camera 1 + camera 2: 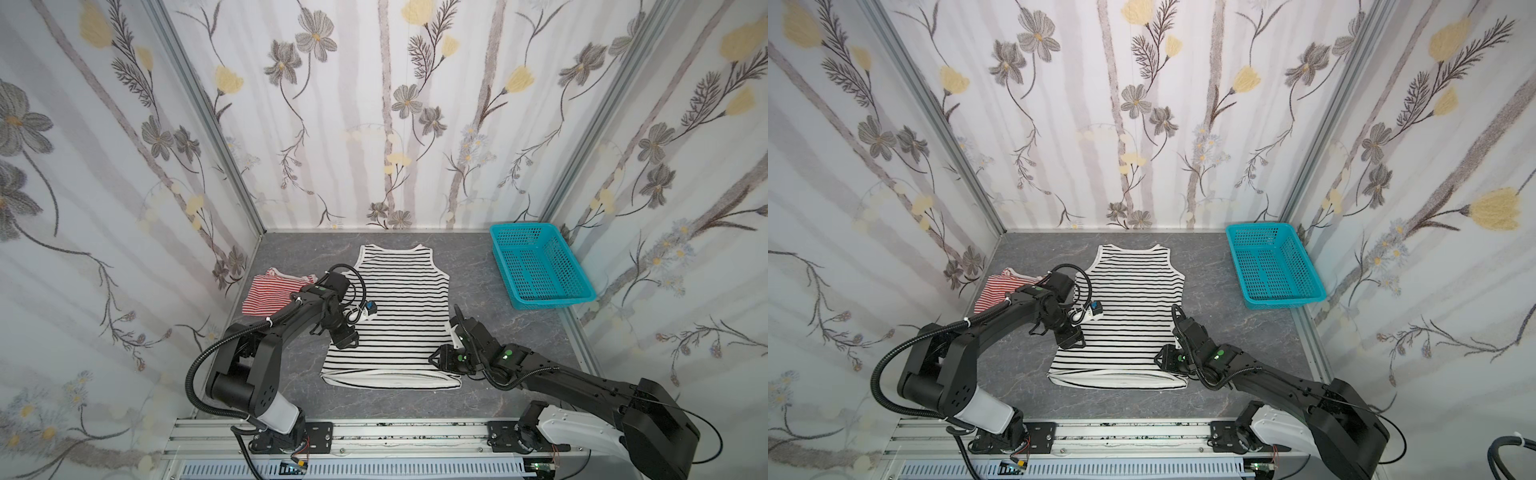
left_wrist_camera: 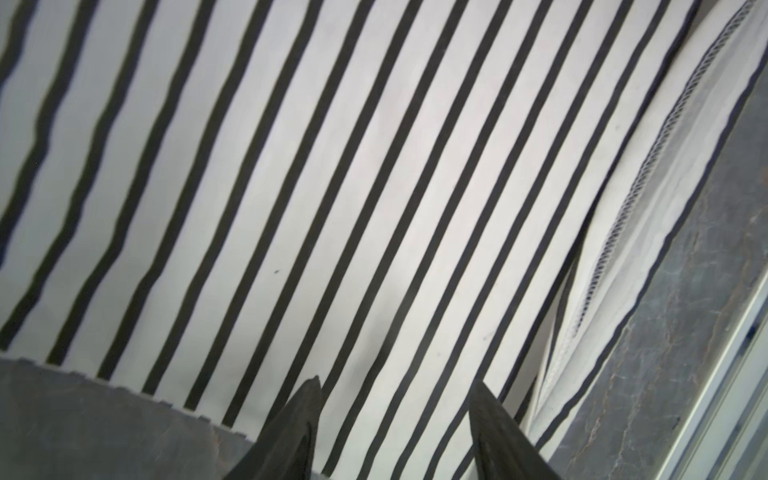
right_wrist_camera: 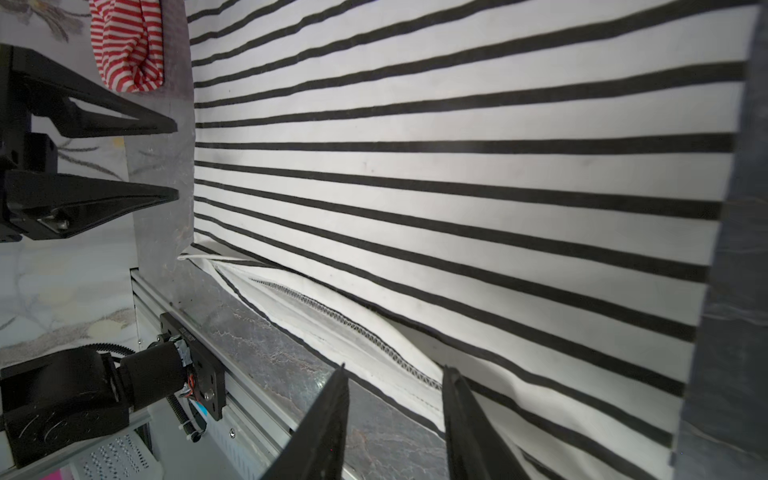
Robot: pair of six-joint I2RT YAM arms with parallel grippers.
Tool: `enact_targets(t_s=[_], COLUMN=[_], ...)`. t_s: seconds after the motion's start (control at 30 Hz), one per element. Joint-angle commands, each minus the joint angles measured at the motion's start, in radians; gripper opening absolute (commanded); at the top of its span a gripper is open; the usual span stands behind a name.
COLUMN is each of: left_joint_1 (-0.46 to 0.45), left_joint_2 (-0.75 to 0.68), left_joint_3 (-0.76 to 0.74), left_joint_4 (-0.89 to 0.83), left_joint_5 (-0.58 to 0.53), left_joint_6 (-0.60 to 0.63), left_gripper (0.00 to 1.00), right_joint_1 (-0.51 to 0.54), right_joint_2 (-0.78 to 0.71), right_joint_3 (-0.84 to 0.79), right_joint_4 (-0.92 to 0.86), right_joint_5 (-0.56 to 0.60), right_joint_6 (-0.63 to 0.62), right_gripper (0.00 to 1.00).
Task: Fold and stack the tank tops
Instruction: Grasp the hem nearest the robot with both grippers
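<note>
Your left gripper (image 2: pixel 397 382): jaws parted, wrist pitched down, elbow raised. Your right gripper (image 3: pixel 395 370): jaws parted, arm stretched low; beyond its jaws, well apart, the left fingers (image 3: pixel 104 201) point crosswise.

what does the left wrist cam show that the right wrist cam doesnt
Only the left wrist view: a close-up of the cloth between the left end effector's parted fingers, with nothing held there. Only the right wrist view: the red-and-white tank top, folded, the right end effector open near the hem, and the left arm's base. Both: the black-and-white tank top spread flat, its gaping hem, the grey table, and the left end effector itself.
</note>
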Motion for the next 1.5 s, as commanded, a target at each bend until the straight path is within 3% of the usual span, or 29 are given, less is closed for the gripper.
enact_targets(t_s=[0.0, 1.07, 1.47], left_joint_1=[-0.050, -0.218, -0.236], left_joint_2=[0.020, 0.070, 0.100], left_joint_3=[0.003, -0.104, -0.098], left_joint_4=[-0.021, -0.065, -0.066], left_joint_5=[0.060, 0.181, 0.182], left_joint_6=[-0.033, -0.059, -0.070], left_gripper=[0.59, 0.62, 0.63], right_joint_1=[0.030, 0.070, 0.117], right_joint_2=[0.031, 0.079, -0.008], right_joint_3=[0.010, -0.023, -0.090], right_joint_4=[0.059, 0.018, 0.034], right_joint_5=[0.001, 0.135, 0.051], right_joint_6=[0.000, -0.076, -0.055], right_gripper=[0.41, 0.46, 0.46])
